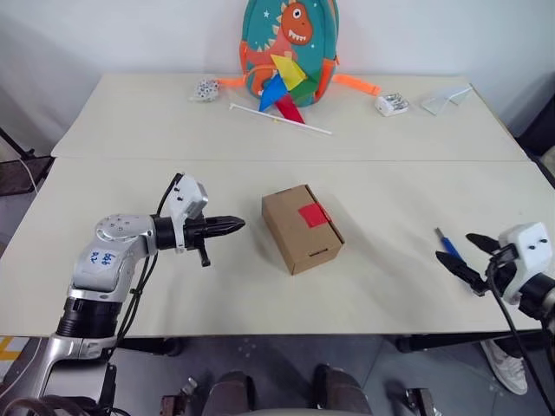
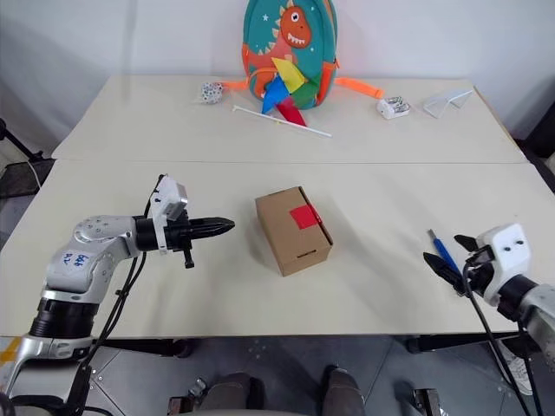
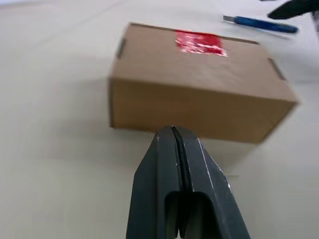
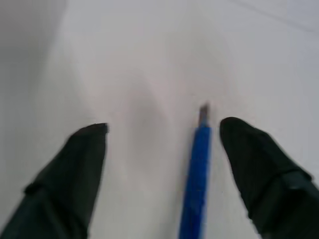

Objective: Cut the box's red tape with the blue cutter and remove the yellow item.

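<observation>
1. The box [image 1: 302,229] sat closed near the middle of the surface [image 1: 173,130], toward its near edge, one corner turned to the robot.
2. The red tape [image 1: 313,215] lay across the lid's seam, on the top face and over the edge on the robot's right side.
3. The left gripper [image 1: 234,224] hovered just beside the box on the robot's left, apart from it, its fingers [image 3: 172,164] pressed together and holding nothing.
4. The blue cutter [image 2: 445,252] lay flat near the surface's near right corner, well apart from the box.
5. The right gripper [image 4: 162,132] sat low over the cutter with its fingers [image 4: 254,159] spread wide; the cutter lay between them, closer to one finger, not pinched.
6. A dinosaur backpack [image 1: 289,43] stood at the far edge with a colourful pinwheel [image 1: 282,87] leaning against it.
</observation>
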Robot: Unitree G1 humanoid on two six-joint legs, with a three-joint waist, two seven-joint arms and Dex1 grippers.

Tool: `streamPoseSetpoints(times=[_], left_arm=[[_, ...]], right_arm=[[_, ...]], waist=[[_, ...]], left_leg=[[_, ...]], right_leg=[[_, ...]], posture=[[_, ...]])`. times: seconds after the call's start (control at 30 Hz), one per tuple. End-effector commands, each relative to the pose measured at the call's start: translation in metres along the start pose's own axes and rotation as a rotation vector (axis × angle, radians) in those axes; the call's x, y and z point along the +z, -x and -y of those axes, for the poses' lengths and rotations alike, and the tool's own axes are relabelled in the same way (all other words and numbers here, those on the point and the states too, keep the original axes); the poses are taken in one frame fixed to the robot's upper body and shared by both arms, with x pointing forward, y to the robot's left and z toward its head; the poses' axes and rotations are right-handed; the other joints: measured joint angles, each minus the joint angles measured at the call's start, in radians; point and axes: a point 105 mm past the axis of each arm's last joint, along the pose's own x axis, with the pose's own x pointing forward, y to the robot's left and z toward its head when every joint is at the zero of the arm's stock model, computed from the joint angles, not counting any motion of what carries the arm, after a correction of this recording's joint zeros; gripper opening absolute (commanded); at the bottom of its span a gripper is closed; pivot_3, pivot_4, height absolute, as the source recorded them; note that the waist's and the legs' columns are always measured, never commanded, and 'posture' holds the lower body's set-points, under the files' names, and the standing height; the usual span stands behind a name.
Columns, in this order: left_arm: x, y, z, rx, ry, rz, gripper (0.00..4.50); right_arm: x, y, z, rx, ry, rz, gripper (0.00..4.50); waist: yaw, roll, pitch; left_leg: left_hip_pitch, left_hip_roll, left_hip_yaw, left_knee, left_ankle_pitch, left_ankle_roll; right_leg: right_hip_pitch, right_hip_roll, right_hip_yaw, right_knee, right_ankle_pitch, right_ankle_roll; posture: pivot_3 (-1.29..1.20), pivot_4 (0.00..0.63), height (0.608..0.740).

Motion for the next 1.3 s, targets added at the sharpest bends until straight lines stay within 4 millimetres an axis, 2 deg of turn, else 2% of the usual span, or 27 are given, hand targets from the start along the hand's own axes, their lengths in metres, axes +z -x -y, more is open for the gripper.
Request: streamPoseSetpoints(times=[0.03, 0.13, 0.23, 0.3, 0.4, 0.47, 0.5, 0.57, 0.6, 0.7, 0.8, 0.97, 1.2, 1.3], left_arm=[[0.007, 0.014, -0.002, 0.060, -0.021, 0.015, 0.00], [-0.004, 0.013, 0.000, 0.092, 0.018, -0.001, 0.00], [-0.012, 0.006, 0.007, 0.088, 0.041, -0.014, 0.00], [-0.016, 0.002, 0.013, 0.078, 0.057, -0.027, 0.00], [-0.027, -0.005, 0.018, 0.082, 0.057, -0.059, 0.00], [-0.029, -0.009, 0.020, 0.083, 0.061, -0.059, 0.00], [-0.029, -0.011, 0.022, 0.082, 0.065, -0.055, 0.00], [-0.028, -0.016, 0.024, 0.077, 0.072, -0.043, 0.00], [-0.026, -0.021, 0.027, 0.064, 0.071, -0.032, 0.00], [-0.022, -0.030, 0.031, 0.047, 0.073, -0.011, 0.00], [-0.021, -0.037, 0.031, 0.050, 0.072, -0.001, 0.00], [-0.024, -0.038, 0.026, 0.083, 0.068, -0.021, 0.00], [-0.026, -0.040, 0.026, 0.071, 0.069, -0.027, 0.00], [-0.027, -0.039, 0.027, 0.061, 0.080, -0.042, 0.00]], right_arm=[[0.033, 0.010, -0.012, 0.116, -0.019, 0.109, 4.48], [0.058, -0.007, -0.032, 0.209, -0.019, 0.187, 4.48], [0.061, -0.030, -0.044, 0.235, 0.029, 0.183, 3.90], [0.057, -0.046, -0.051, 0.247, 0.049, 0.166, 3.26], [0.040, -0.079, -0.063, 0.247, 0.081, 0.127, 2.21], [0.032, -0.094, -0.070, 0.254, 0.107, 0.109, 1.37], [0.030, -0.100, -0.073, 0.258, 0.117, 0.105, 1.17], [0.026, -0.112, -0.075, 0.244, 0.142, 0.100, 0.42], [0.025, -0.117, -0.083, 0.274, 0.165, 0.102, 0.09], [0.024, -0.127, -0.100, 0.343, 0.161, 0.113, 0.04], [0.029, -0.131, -0.126, 0.448, 0.161, 0.129, 0.04], [0.031, -0.121, -0.155, 0.596, 0.116, 0.109, 0.04], [0.037, -0.105, -0.171, 0.646, 0.110, 0.099, 0.04], [0.033, -0.099, -0.176, 0.654, 0.113, 0.074, 0.04]], waist=[[-0.003, 0.000, 0.000], [-0.012, 0.000, 0.000], [-0.020, 0.000, 0.000], [-0.020, 0.000, 0.000], [-0.016, 0.000, 0.000], [-0.009, 0.001, 0.000], [-0.009, 0.001, 0.000], [-0.009, 0.001, 0.001], [-0.009, 0.001, 0.001], [-0.009, 0.001, 0.001], [-0.012, 0.001, 0.001], [-0.013, 0.002, 0.001], [-0.011, 0.002, 0.001], [-0.009, 0.001, 0.001]], left_leg=[[0.000, 0.000, 0.000, 0.000, 0.000, 0.000], [0.002, 0.000, 0.001, -0.001, 0.000, 0.000], [0.005, 0.000, 0.001, -0.001, 0.000, 0.000], [0.005, 0.000, 0.000, -0.002, 0.000, 0.000], [0.005, 0.000, 0.000, -0.002, 0.000, 0.000], [0.005, 0.000, 0.001, -0.002, 0.000, 0.000], [0.005, 0.000, 0.001, -0.002, 0.000, 0.000], [0.004, 0.000, 0.001, -0.002, 0.000, 0.000], [0.004, 0.000, 0.001, -0.002, 0.000, -0.001], [0.005, 0.000, 0.001, -0.002, 0.000, -0.001], [0.005, 0.000, 0.001, -0.002, 0.000, -0.001], [0.004, 0.000, 0.001, -0.002, 0.000, -0.001], [0.004, 0.000, 0.000, -0.002, 0.000, -0.001], [0.004, 0.000, 0.000, -0.002, 0.000, -0.001]], right_leg=[[0.000, 0.000, 0.000, 0.000, 0.000, 0.000], [0.000, 0.000, 0.001, 0.001, 0.000, 0.000], [0.003, 0.000, 0.001, 0.001, 0.001, -0.001], [0.003, 0.000, 0.001, 0.001, 0.000, -0.001], [0.003, 0.000, 0.000, 0.000, 0.000, -0.001], [0.003, 0.000, 0.000, 0.000, 0.000, -0.001], [0.003, 0.000, 0.000, 0.000, 0.000, -0.001], [0.003, 0.000, 0.000, 0.000, 0.000, -0.001], [0.003, 0.000, 0.000, 0.000, 0.000, -0.001], [0.003, 0.000, 0.000, 0.000, 0.000, -0.001], [0.003, 0.000, 0.000, 0.001, 0.000, -0.001], [0.003, 0.000, 0.000, 0.000, 0.000, -0.001], [0.003, 0.000, 0.000, 0.000, 0.000, -0.001], [0.003, 0.000, -0.001, 0.001, 0.000, -0.001]], posture=[[0.00, 0.150, 0.740], [0.00, 0.150, 0.740], [0.00, 0.150, 0.740], [0.00, 0.150, 0.740], [0.00, 0.150, 0.740], [0.00, 0.150, 0.740], [0.00, 0.150, 0.740], [0.00, 0.150, 0.740], [0.00, 0.150, 0.740], [0.00, 0.150, 0.740], [0.00, 0.150, 0.740], [0.00, 0.150, 0.740], [0.00, 0.150, 0.740], [0.00, 0.150, 0.740]])
